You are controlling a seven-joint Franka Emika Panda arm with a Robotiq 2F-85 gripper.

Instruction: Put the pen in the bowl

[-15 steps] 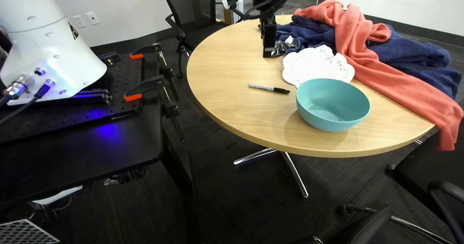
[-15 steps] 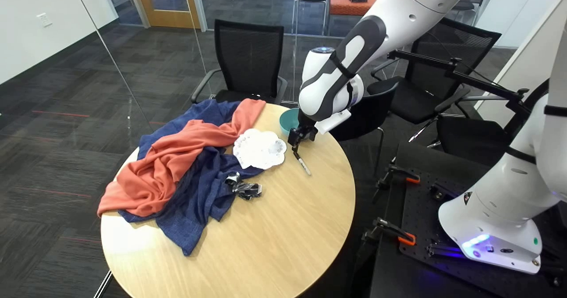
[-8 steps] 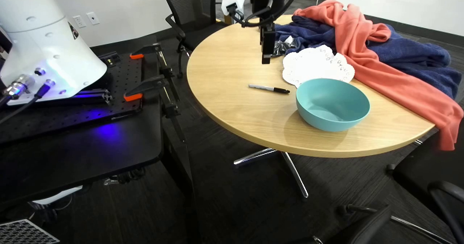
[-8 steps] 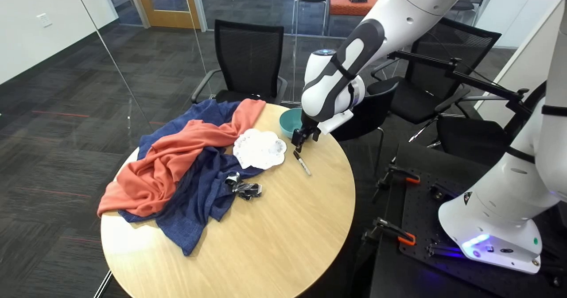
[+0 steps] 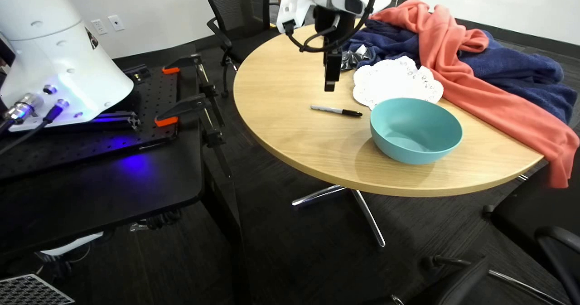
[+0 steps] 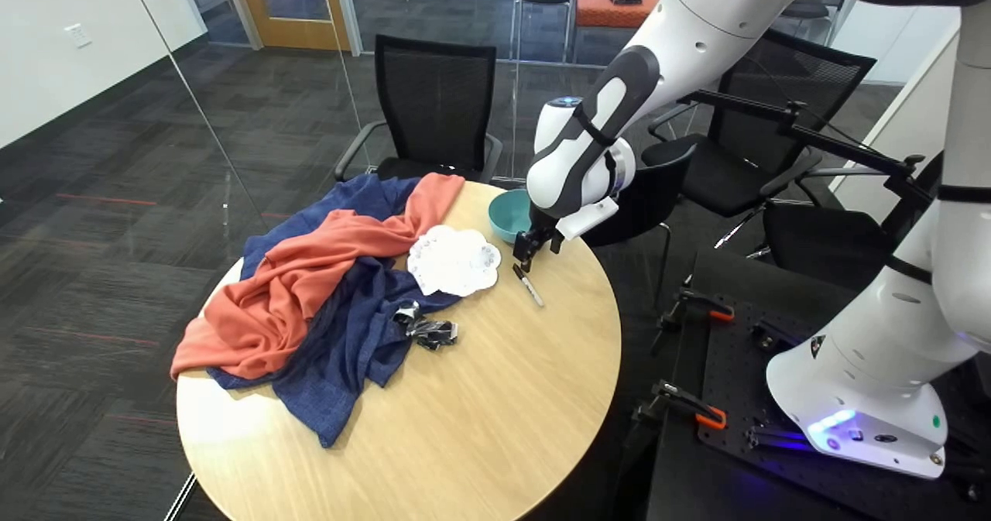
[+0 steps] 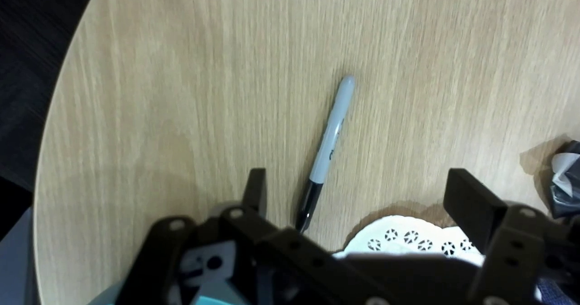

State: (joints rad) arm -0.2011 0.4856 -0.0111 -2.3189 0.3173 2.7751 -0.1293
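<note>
The pen, grey with a black cap, lies flat on the table in both exterior views [image 5: 336, 111] [image 6: 529, 286] and in the wrist view [image 7: 327, 150]. My gripper [image 7: 357, 180] is open and empty above the table. In the wrist view the pen's capped end lies between the two fingers, nearer the left one; the cap's tip meets the gripper's outline. My gripper also shows in both exterior views [image 5: 330, 85] [image 6: 540, 253], apart from the pen. The teal bowl [image 5: 408, 152] stands upright beside the cap end. The arm partly covers the bowl [image 6: 506, 215]; only a sliver shows in the wrist view [image 7: 210, 301].
A white lacy doily [image 5: 393, 84] lies beside the bowl. A coral cloth [image 5: 476, 87] and a navy cloth [image 6: 348, 343] lie bunched on the round wooden table [image 6: 464, 428]. A crumpled black-and-silver wrapper [image 6: 427, 327] lies by the navy cloth. Chairs surround the table.
My gripper has moved lower in both exterior views, its fingertips closer above the pen in one of them. The pen and the bowl have not moved.
</note>
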